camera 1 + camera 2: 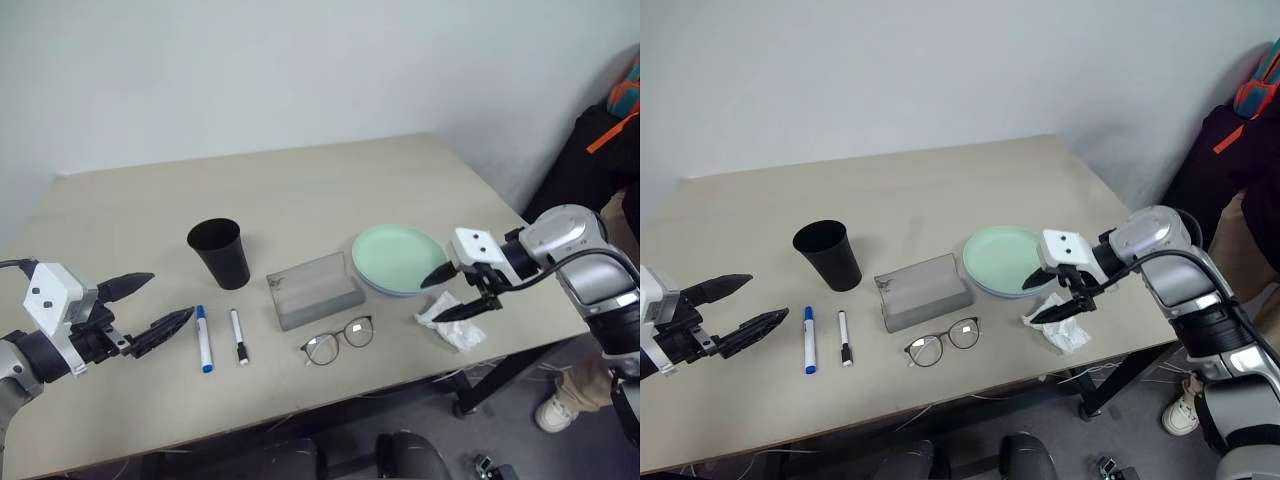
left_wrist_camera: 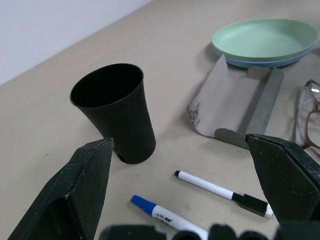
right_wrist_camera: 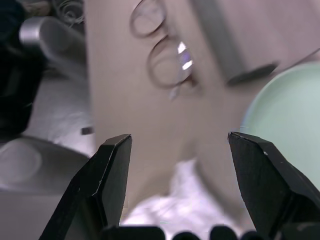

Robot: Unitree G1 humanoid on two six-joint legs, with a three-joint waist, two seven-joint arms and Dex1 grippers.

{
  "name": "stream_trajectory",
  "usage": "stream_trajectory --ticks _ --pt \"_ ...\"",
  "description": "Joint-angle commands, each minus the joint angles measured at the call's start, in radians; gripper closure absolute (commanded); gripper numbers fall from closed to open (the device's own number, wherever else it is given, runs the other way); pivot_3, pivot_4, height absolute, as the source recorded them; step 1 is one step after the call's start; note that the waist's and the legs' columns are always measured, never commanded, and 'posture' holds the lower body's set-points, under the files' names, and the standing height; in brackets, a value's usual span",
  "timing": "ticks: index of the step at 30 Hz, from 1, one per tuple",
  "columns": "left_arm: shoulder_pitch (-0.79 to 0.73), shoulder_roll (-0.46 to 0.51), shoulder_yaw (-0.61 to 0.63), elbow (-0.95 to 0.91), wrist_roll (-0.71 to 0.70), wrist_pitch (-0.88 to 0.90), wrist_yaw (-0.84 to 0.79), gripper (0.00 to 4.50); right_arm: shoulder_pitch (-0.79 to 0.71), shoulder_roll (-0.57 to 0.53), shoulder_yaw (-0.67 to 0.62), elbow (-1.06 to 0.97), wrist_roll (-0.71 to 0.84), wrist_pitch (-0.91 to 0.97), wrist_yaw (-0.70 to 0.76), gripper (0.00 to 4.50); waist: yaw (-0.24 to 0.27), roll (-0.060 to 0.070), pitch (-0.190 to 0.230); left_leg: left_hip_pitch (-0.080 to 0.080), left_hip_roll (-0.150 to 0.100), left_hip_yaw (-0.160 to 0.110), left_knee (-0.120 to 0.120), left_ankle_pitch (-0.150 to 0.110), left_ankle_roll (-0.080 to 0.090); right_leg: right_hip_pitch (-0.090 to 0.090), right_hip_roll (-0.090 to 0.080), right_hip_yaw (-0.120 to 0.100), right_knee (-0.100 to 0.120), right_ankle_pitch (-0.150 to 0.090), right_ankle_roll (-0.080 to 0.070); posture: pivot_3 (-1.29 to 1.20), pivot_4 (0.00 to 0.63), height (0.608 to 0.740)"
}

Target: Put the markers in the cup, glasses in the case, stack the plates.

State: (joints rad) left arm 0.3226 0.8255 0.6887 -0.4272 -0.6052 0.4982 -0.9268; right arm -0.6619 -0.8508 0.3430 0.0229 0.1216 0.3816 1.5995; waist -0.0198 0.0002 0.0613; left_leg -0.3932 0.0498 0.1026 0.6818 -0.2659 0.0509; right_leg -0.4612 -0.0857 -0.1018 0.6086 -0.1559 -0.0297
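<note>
A mint green plate (image 1: pixel 398 257) lies on top of a light blue plate (image 2: pixel 260 61) at the table's right. My right gripper (image 1: pixel 433 301) hangs open and empty just beside that stack, over a crumpled white tissue (image 1: pixel 452 322). The grey case (image 1: pixel 313 290) lies mid-table, with the wire-framed glasses (image 1: pixel 338 340) in front of it. To the left stand the black cup (image 1: pixel 220 250), the black-capped marker (image 1: pixel 238 335) and the blue-capped marker (image 1: pixel 203 338). My left gripper (image 1: pixel 170 297) is open and empty, level, just left of the markers.
The table's front edge (image 1: pixel 300 415) runs close to the glasses and markers. A person stands at the far right beyond the table corner, with a shoe (image 1: pixel 560 410) on the floor. The back half of the table is bare.
</note>
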Motion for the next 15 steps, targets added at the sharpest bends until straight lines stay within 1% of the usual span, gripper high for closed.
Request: stream_trajectory --ticks 1,3,6,12,15 --pt "-0.007 0.005 0.021 -0.021 -0.009 -0.016 -0.001 0.0 0.043 -0.021 0.023 -0.053 -0.035 0.0 -0.026 1.18 0.0 0.0 0.0 0.0 0.0 0.0 0.0 0.0 0.0 0.0 0.0 0.0 0.0 0.0 0.0 0.0 0.0 0.737" --pt "-0.01 0.006 0.02 -0.02 -0.009 -0.015 -0.001 0.0 0.076 -0.015 0.045 -0.065 -0.065 0.032 -0.071 1.18 0.0 0.0 0.0 0.0 0.001 0.0 0.0 0.0 0.0 -0.001 0.0 -0.001 0.0 0.0 0.0 0.0 0.0 0.737" --pt "-0.012 0.007 0.018 -0.018 -0.009 -0.015 -0.001 0.0 0.1 0.001 0.069 -0.044 -0.12 0.032 -0.14 1.18 0.0 0.0 0.0 0.0 0.001 0.0 0.001 0.0 0.0 -0.001 0.0 -0.002 0.0 0.0 0.0 0.0 0.0 0.737" --pt "-0.013 0.008 0.018 -0.018 -0.009 -0.013 0.0 0.0 0.094 0.025 0.084 0.026 -0.183 -0.008 -0.215 1.18 0.0 0.0 0.0 -0.001 0.001 0.0 0.001 0.0 0.0 -0.001 0.0 -0.003 -0.001 0.0 0.0 0.0 0.0 0.737" --pt "-0.014 0.009 0.017 -0.017 -0.008 -0.012 0.001 0.0 0.084 0.031 0.084 0.054 -0.194 -0.029 -0.222 1.18 0.0 -0.001 0.0 -0.001 0.001 0.0 0.001 0.0 0.0 0.0 0.0 -0.003 -0.001 0.0 0.0 0.0 0.0 0.737"
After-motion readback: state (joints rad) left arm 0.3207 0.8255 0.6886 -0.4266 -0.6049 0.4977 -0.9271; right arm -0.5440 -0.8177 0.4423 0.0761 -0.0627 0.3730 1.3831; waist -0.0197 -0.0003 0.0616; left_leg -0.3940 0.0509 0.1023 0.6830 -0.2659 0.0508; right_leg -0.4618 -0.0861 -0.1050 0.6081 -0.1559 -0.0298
